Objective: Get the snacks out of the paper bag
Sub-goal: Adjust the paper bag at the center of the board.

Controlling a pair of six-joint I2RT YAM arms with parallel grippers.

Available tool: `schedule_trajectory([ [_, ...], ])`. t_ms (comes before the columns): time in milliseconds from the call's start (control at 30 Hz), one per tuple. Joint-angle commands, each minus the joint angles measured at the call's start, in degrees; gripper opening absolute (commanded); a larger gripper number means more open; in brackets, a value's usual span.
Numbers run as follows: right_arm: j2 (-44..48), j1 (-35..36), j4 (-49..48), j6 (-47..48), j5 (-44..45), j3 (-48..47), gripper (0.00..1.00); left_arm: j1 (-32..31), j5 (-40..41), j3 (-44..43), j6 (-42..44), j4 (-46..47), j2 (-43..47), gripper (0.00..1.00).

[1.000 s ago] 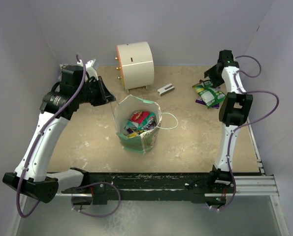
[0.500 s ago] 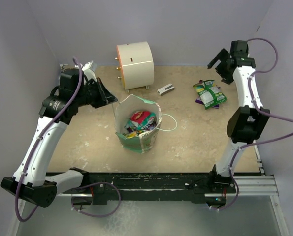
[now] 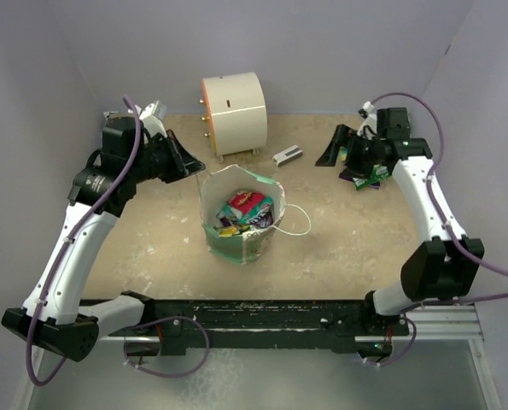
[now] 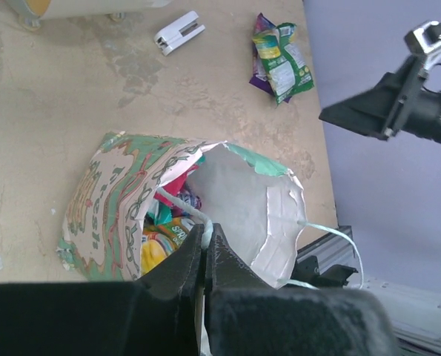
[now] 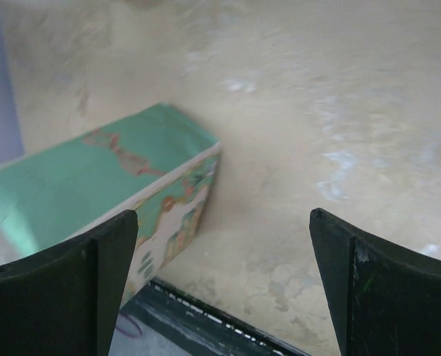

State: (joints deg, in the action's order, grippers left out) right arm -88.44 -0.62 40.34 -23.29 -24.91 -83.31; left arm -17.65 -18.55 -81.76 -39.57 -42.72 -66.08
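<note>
Mint-green paper bag (image 3: 236,243) upright mid-table, shiny snack packets (image 3: 247,207) inside, its thin white loop handle (image 4: 181,208) pinched tight by left gripper (image 4: 207,256). Right gripper (image 5: 224,222) spread wide near green packet (image 4: 283,63), far right.

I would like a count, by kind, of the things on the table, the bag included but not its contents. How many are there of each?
paper bag: 1
white cylinder: 1
grey-white block: 1
snack packets outside the bag: 2, a green packet lying on a purple packet
Total: 5
</note>
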Motion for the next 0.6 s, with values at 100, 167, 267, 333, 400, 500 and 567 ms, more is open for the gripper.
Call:
schedule_trajectory([
  [100, 6.84, 12.77, -0.39, 0.75, -4.52, -0.07, 1.00, 0.29, 8.93, -11.37, 8.75, -3.50, 0.80, 0.00],
  [167, 7.82, 14.71, -0.19, -0.12, -4.06, -0.88, 1.00, 0.27, 11.13, -14.12, 13.54, -5.82, -0.13, 0.00],
  [267, 8.13, 16.42, 0.69, -1.19, -5.26, -2.21, 1.00, 0.31, 15.35, -19.31, 19.07, -10.12, -2.53, 0.00],
  [333, 7.84, 17.01, 1.34, -1.44, -5.23, -3.30, 1.00, 0.28, 17.06, -21.55, 21.60, -11.36, -3.60, 0.00],
  [400, 7.25, 17.50, 1.60, -1.49, -5.87, -4.37, 1.00, 0.29, 17.16, -22.85, 23.63, -11.38, -4.31, 0.00],
  [500, 6.46, 19.09, 1.75, -1.58, -6.96, -6.33, 1.00, 0.31, 15.96, -23.09, 27.47, -10.16, -4.46, 0.00],
  [567, 6.51, 21.26, 0.99, -1.63, -6.99, -7.10, 1.00, 0.26, 15.24, -21.96, 29.11, -9.19, -3.97, 0.00],
])
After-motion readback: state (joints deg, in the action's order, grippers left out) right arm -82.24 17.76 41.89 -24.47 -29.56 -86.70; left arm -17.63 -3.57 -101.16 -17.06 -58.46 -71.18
